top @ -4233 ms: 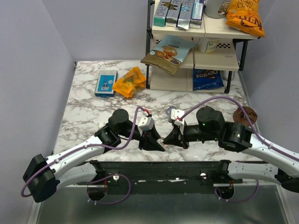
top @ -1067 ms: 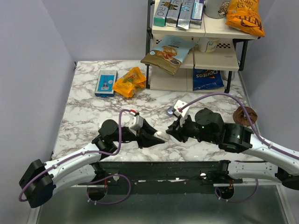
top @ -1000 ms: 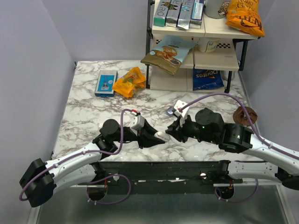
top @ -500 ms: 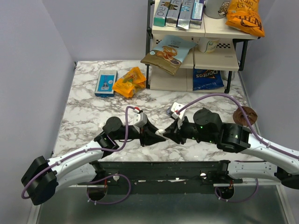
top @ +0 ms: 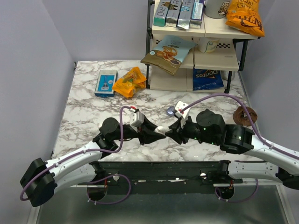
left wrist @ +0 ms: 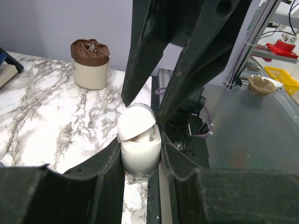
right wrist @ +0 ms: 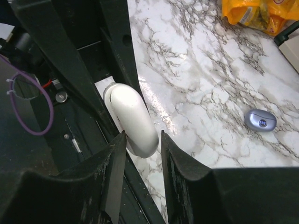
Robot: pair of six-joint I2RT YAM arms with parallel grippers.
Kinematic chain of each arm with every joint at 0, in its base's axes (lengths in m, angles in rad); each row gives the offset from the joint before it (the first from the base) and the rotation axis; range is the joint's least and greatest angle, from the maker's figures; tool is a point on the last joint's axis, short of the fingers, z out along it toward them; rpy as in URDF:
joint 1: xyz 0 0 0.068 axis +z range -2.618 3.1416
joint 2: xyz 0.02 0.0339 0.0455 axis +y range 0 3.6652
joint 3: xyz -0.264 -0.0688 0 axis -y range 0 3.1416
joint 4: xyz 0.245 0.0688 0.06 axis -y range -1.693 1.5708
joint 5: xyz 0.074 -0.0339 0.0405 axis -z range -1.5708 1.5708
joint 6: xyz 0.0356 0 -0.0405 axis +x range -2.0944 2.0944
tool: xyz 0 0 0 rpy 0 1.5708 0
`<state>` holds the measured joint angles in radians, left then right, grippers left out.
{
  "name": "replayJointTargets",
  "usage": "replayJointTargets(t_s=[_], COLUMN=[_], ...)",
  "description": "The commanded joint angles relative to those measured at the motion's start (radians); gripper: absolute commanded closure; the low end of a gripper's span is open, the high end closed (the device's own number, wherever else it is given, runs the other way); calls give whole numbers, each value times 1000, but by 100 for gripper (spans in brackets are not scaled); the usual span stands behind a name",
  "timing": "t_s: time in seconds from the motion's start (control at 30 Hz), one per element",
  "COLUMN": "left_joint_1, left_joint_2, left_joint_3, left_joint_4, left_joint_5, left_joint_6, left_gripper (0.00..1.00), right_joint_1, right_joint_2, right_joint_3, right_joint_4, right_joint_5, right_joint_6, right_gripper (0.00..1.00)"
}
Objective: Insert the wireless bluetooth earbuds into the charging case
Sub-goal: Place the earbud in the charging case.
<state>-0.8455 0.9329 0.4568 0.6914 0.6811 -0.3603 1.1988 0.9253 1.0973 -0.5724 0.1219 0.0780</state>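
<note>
Marble-look tabletop (right wrist: 196,70), white with grey veins and a glossy sheen, lies under two black pincers that meet nose to nose at its near edge. The left gripper (left wrist: 141,163) is clenched on a white flip-lid case (left wrist: 139,122), a smooth, shiny plastic pill. Two matte black fingers (left wrist: 106,179) squeeze its body, and its domed lid is tilted ajar (what sits in the gap is too shadowed to make out). The right gripper (right wrist: 142,136) comes in from the opposite side. Its two fingers flank the lid end closely but stand free.

Further out, one blue-lilac puck (right wrist: 260,120) lies alone on the marble, apart from the fingertips and just behind the right wrist in the overhead view. It is a small satin oval with a darker centre (earbud or case, too small to say). One pale cup (left wrist: 89,65) with a crumpled brown top stands toward the right edge. Two purple cables (top: 210,97) loop over the arms. At the back left lie one flat blue box (top: 106,82) and one crinkly orange bag (top: 129,82). At the back right a three-shelf rack (top: 212,59) holds snack bags and cartons, its upper row cut off by the frame.
</note>
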Motion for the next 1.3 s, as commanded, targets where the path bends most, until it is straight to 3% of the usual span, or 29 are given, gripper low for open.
replayJointTargets(t_s=[0.0,0.13,1.03,1.27], left_joint_1=[0,-3,-70,-72], left_joint_2=[-29,-43,-104,-112], left_joint_3=[-10,-27,-101,-98], left_joint_4=[49,71,54,22], left_joint_5=[-3,21,-38,-92], left_joint_6=[3,4,167,178], left_gripper=[100,100,100,100], right_joint_1=[8,8,7,7], right_joint_2=[26,27,3,-69], right_joint_3=[9,9,41,16], right_joint_4=[-34,-30,-23,34], right_joint_5=[68,127,96,-114], right_joint_6=[-3,19,37,-21], right_gripper=[56,55,55,58])
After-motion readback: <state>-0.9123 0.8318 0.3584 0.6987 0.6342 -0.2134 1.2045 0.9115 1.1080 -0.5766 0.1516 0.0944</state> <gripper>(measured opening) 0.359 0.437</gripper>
